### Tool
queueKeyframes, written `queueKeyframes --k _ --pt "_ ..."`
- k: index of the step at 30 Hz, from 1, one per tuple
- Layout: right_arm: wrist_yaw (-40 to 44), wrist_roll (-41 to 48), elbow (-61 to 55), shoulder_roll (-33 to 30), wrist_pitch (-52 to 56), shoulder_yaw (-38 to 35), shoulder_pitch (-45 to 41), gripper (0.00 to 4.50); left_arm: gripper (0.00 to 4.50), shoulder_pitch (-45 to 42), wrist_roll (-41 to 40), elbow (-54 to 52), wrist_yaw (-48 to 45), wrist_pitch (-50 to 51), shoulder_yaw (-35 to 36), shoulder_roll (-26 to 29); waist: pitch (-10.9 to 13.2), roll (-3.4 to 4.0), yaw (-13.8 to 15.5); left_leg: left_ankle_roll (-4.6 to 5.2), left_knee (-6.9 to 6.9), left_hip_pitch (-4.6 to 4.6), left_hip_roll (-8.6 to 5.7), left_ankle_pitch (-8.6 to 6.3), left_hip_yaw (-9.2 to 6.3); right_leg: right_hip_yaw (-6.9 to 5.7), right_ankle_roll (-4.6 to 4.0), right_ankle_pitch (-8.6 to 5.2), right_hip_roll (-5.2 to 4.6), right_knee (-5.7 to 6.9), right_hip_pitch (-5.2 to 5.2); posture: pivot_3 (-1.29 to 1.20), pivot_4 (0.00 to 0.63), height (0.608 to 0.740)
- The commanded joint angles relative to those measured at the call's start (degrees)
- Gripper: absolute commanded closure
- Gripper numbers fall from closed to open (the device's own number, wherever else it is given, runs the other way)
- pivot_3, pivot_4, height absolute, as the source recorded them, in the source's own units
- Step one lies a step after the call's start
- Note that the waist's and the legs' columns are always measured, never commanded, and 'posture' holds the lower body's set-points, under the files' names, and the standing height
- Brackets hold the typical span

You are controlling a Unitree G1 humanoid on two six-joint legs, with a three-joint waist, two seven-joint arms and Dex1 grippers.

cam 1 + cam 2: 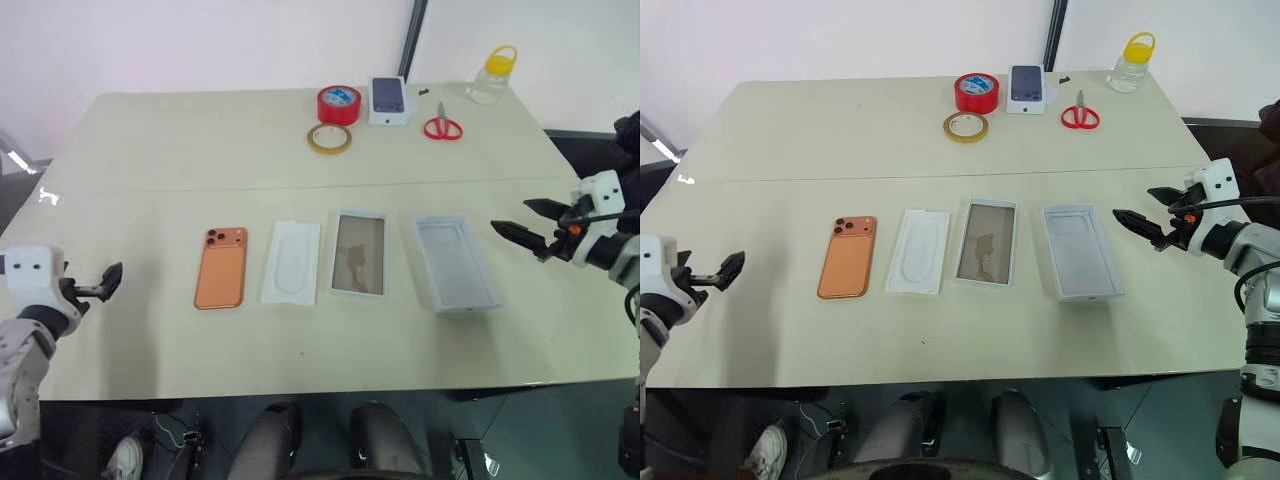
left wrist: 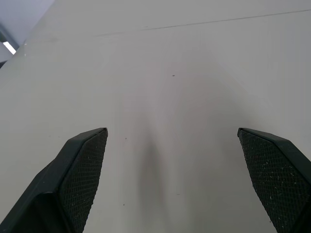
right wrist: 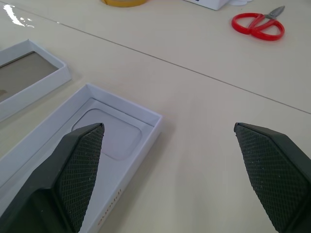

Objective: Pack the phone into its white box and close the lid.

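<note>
The orange phone (image 1: pixel 221 267) lies flat, camera side up, left of centre on the table. To its right lie a flat white insert (image 1: pixel 292 262), then the lid (image 1: pixel 358 253) with its hollow side up, then the white box (image 1: pixel 456 263), which is empty. My right gripper (image 1: pixel 511 215) hovers open just right of the box, pointing toward it; the box (image 3: pixel 116 141) lies just beyond one of its fingers in the right wrist view. My left gripper (image 1: pixel 108 282) stands open over bare table, well left of the phone.
Along the far edge sit a red tape roll (image 1: pixel 339 103), a yellowish tape ring (image 1: pixel 329 138), a small white box picturing a dark phone (image 1: pixel 389 100), red scissors (image 1: pixel 442 127) and a yellow-capped bottle (image 1: pixel 492 75). The cream table (image 1: pixel 150 150) has bare room at its left.
</note>
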Motion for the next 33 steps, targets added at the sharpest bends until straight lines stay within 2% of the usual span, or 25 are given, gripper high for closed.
queueKeyframes --k 1,10,17,20,24,30,33 --pt "0.1 0.6 -2.4 -0.3 -0.5 -0.6 -1.0 0.03 0.0 0.2 -0.3 -2.4 0.0 -0.1 2.2 0.9 0.0 0.0 0.0 0.0 0.0 0.0 0.0 0.0 0.0 0.0 0.0 0.0 0.0 0.0 0.0 0.0 0.15 0.74" --pt "-0.4 1.2 -7.6 1.8 0.9 1.5 -1.5 0.03 0.0 -0.3 -2.8 -5.4 0.7 3.1 2.6 -0.4 0.0 0.0 0.0 0.0 0.0 0.0 0.0 0.0 0.0 0.0 0.0 0.0 0.0 0.0 0.0 0.0 0.15 0.74" --pt "-0.1 0.9 -17.0 5.2 2.8 6.7 -2.1 0.03 0.0 -8.6 -9.4 -15.3 4.5 12.4 -7.7 -7.2 0.0 -0.01 0.1 -0.06 0.06 -0.01 -0.01 0.03 -0.01 -0.02 0.0 0.0 0.0 0.0 0.03 0.0 0.15 0.74" --pt "-0.9 0.5 -23.7 6.2 4.4 10.0 -1.1 0.03 0.0 -8.8 -13.3 -18.4 2.2 15.5 -11.3 -8.4 0.0 -0.01 -0.2 -0.07 0.05 -0.02 -0.01 0.03 0.0 0.0 0.01 0.0 0.01 -0.01 0.0 0.0 0.15 0.74" --pt "-1.0 3.2 -34.8 7.3 7.9 12.3 1.0 0.03 0.0 -12.2 -16.9 -20.6 4.5 21.7 -16.3 -10.0 0.0 0.0 -0.1 -0.08 0.04 -0.01 0.03 0.04 0.01 0.01 0.01 0.0 0.05 0.04 -0.04 0.0 0.15 0.74" --pt "-1.5 3.7 -44.0 7.6 10.7 16.2 4.5 0.03 0.0 -19.5 -22.0 -18.6 12.3 37.4 -17.3 -15.6 0.0 -0.04 0.2 -0.06 0.11 -0.02 -0.01 0.03 -0.02 -0.01 0.02 0.0 0.03 0.01 0.03 0.0 0.15 0.74" --pt "-1.9 3.6 -45.1 7.8 10.8 16.9 5.1 0.03 0.0 -22.4 -22.2 -16.0 16.4 43.3 -16.4 -20.6 0.0 -0.05 0.1 -0.06 0.1 -0.02 -0.02 0.03 -0.01 -0.01 0.02 0.0 0.04 0.01 0.02 0.0 0.15 0.74"
